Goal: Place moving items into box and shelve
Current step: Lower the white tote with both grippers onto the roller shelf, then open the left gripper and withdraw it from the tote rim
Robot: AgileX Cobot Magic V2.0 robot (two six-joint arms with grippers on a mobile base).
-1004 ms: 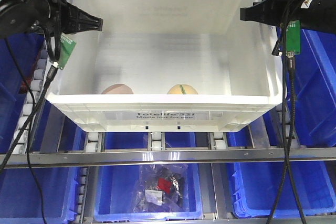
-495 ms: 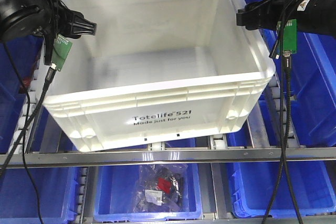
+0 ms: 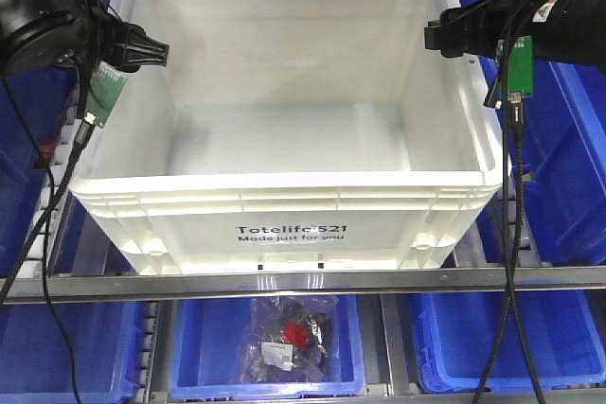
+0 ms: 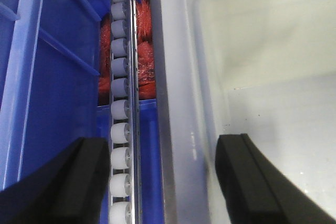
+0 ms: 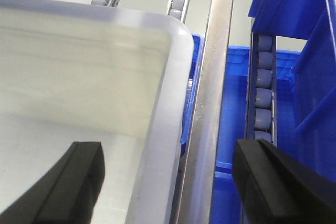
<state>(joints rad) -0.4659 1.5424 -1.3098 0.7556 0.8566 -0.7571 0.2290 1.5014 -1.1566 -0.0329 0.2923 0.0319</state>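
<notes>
A large white box (image 3: 284, 182) printed "Totelife 521" sits level on the shelf's roller tracks. What shows of its floor is bare; no moving items show inside it. My left gripper (image 3: 156, 52) is open and straddles the box's left wall near the rim. In the left wrist view (image 4: 163, 182) one finger is inside the box (image 4: 184, 103) and one outside, both apart from the wall. My right gripper (image 3: 436, 35) is open and straddles the right wall the same way. It also shows in the right wrist view (image 5: 168, 177), wide of the rim (image 5: 168, 103).
Blue bins (image 3: 568, 186) flank the box on both sides and below. A metal front rail (image 3: 303, 281) runs under the box. A bagged dark item (image 3: 289, 338) lies in the lower middle bin. White rollers (image 4: 119, 108) and red goods (image 4: 144, 51) lie left of the box.
The box, raised and tilted toward the camera with two round items showing, has come down level onto the rollers. Both grippers stayed at its side walls.
</notes>
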